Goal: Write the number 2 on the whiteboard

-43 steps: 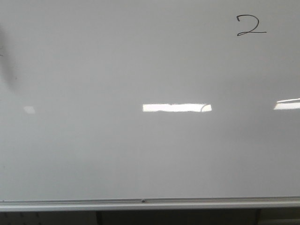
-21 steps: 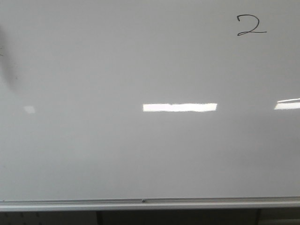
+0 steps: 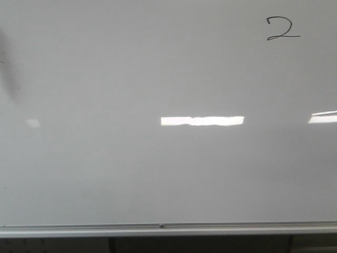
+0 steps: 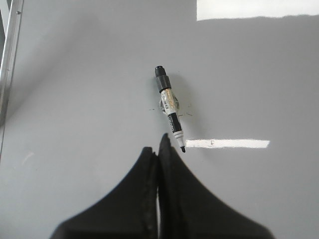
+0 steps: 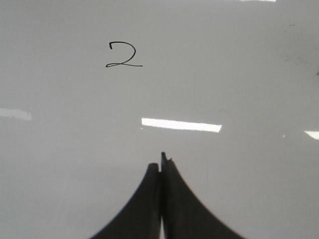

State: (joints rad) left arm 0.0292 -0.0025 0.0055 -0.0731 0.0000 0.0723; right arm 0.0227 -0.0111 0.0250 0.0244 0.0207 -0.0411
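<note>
The number 2 sits far right on the whiteboard; both my tools are together, empty, so I'd stay clear of the ink.

There's a black-and-white marker with its cap off, tip bare, in my left wrist view. Bright light reflections show too, plus a blurry dark shadow far left.

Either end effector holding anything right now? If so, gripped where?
Nothing held. Left end effector and right end effector are both shut with nothing between the fingers. The marker lies apart on the whiteboard, beyond the left fingertips.
</note>
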